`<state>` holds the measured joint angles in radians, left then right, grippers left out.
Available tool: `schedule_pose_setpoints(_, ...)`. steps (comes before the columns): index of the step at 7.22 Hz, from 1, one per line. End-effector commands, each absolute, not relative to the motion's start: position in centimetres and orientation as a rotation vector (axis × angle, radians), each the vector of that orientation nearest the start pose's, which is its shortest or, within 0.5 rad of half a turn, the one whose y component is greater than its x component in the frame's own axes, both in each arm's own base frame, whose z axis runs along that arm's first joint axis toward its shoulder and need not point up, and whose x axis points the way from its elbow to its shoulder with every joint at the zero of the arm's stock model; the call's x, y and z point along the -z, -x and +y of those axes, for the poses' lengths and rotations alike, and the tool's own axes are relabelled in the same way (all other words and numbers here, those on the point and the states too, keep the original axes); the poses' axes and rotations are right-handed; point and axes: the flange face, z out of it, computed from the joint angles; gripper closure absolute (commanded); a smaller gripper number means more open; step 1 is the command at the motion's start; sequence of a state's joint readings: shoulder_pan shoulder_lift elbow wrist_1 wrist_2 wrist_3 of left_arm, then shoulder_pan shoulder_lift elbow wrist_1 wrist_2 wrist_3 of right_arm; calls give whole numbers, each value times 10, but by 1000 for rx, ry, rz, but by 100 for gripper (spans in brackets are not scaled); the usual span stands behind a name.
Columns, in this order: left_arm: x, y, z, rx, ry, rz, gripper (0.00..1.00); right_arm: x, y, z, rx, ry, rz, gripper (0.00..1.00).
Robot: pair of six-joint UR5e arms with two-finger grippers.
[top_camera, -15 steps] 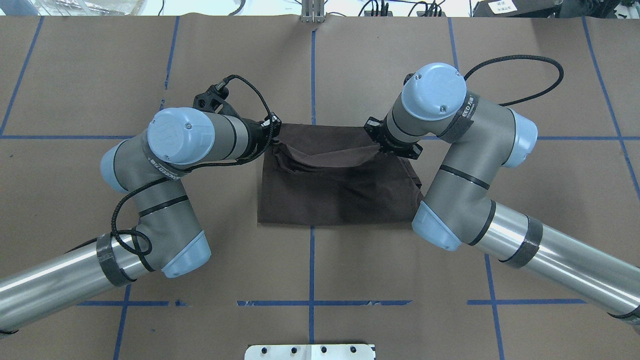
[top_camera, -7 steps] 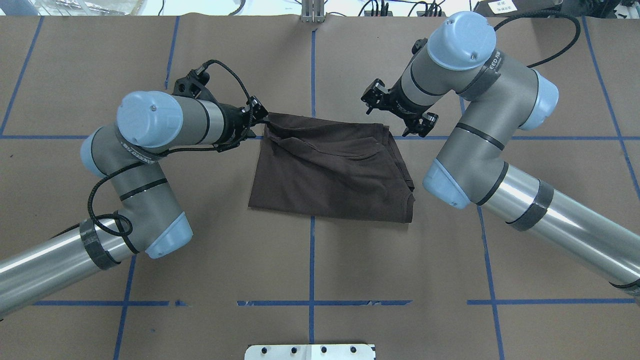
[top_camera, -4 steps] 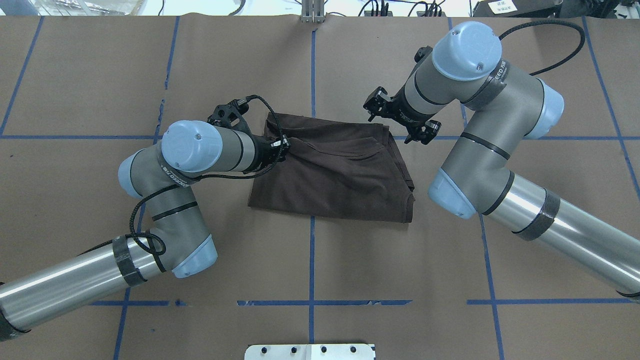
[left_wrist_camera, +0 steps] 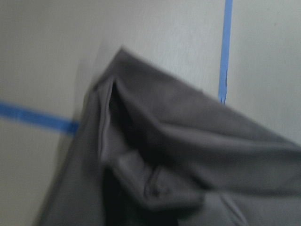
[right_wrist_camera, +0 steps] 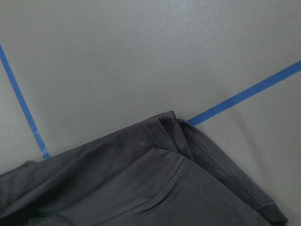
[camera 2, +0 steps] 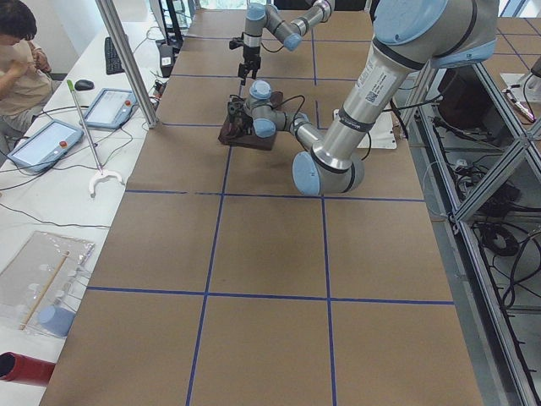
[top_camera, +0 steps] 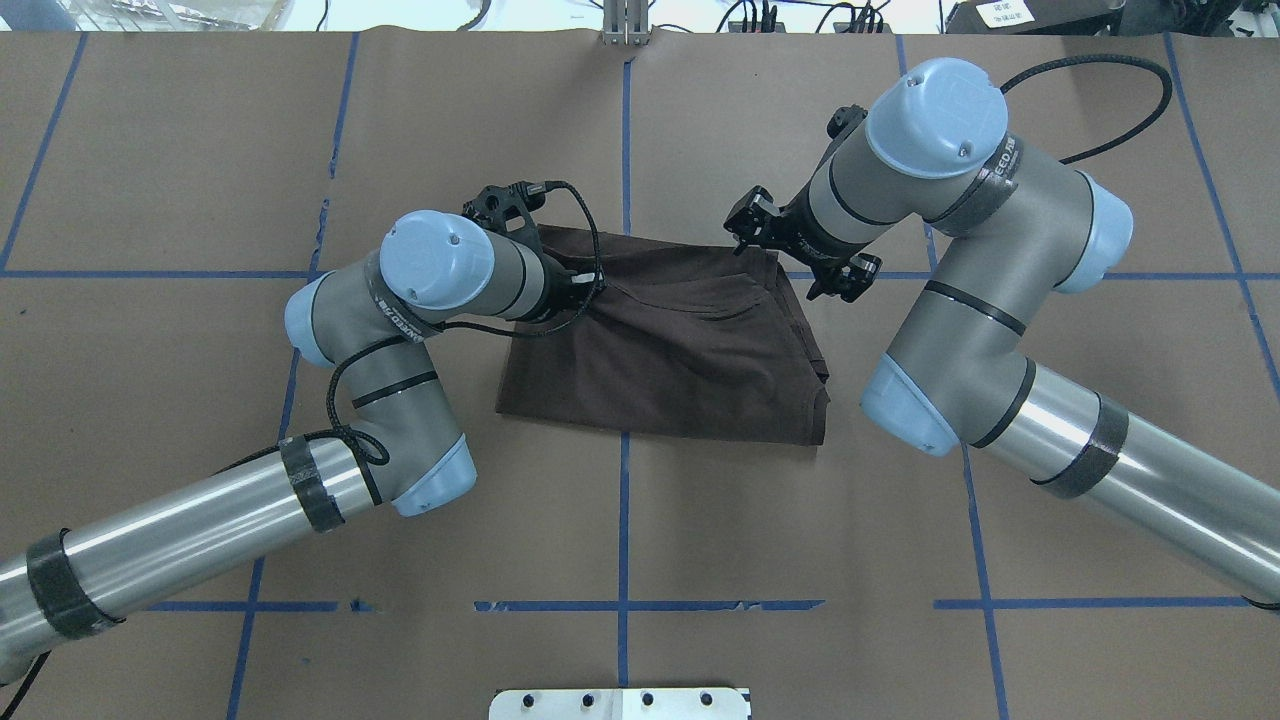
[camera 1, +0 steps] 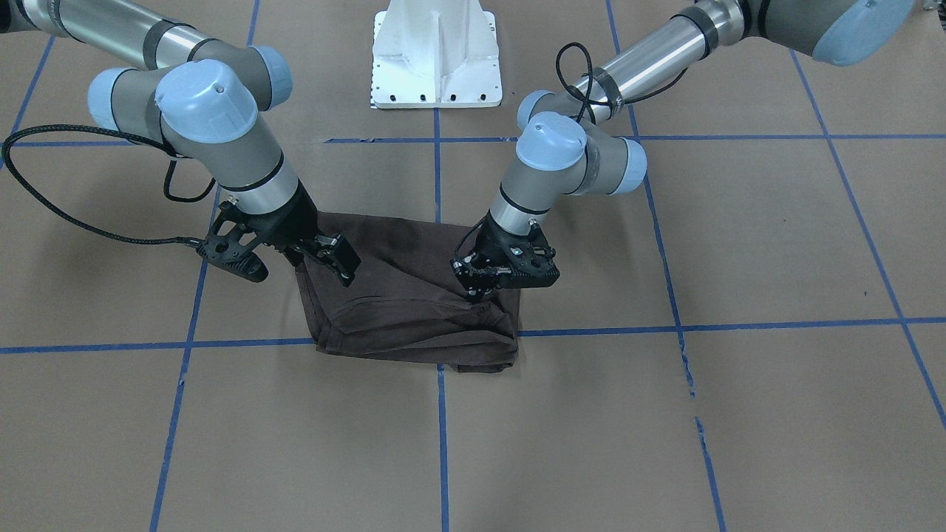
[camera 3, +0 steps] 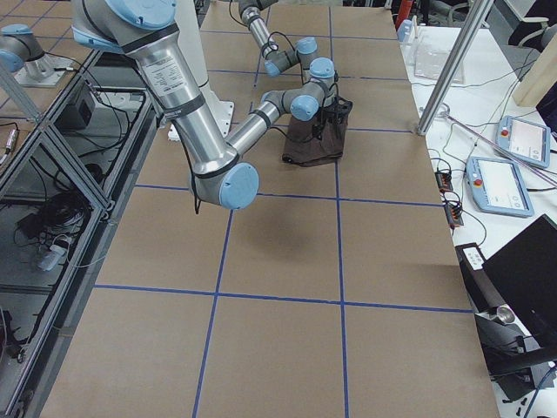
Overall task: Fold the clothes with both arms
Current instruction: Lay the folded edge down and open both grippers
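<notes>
1 dark brown T-shirt lies folded mid-table between 2 arms, the left gripper pinching a raised fold of cloth near its far-left corner while the right gripper hovers, jaws spread wide, at the far-right corner.

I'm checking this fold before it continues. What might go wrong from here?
1. Only the black left gripper pinches the dark brown T-shirt, on a bunched fold; pulling may drag the whole stack askew.
2. The black right gripper hangs open above the far corner, gripping nothing, so that side is unpinned and layers may slip.
</notes>
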<state>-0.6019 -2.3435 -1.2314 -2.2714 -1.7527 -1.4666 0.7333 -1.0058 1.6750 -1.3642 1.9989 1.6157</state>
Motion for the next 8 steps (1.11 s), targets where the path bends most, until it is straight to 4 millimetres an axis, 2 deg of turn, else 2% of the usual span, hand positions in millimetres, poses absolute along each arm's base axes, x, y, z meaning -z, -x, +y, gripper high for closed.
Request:
schedule_pose_setpoints(1, -255, -548, -654, 380, -358, 1090, 100, -257, 435, -502, -540, 103, -968, 0)
schedule_pose_setpoints(2, -266, -529, -677, 401, -385, 1085, 100, -252, 435, -494, -563, 107, -977, 0)
schedule_pose_setpoints(3, -261, -520, -682, 410, -390, 1095, 100, -253, 435, -491, -564, 108, -976, 0)
schedule_pose_setpoints(4, -250, -502, -668, 395, -387, 1124, 100, -262, 433, -490, -558, 111, -964, 0)
schedule_pose_setpoints(5, -266, -473, -630, 338, -314, 1156, 100, -272, 425, -497, -561, 100, -952, 0)
schedule_pose_setpoints(6, -272, -431, -596, 322, -291, 1167, 100, -292, 408, -507, -523, 67, -925, 0)
schedule_pose_setpoints(7, -267, -403, -568, 309, -279, 1122, 100, -319, 381, -519, -455, 17, -891, 0)
schedule_pose_setpoints(8, -279, -366, -552, 229, -343, 1073, 100, -348, 341, -537, -388, -41, -853, 0)
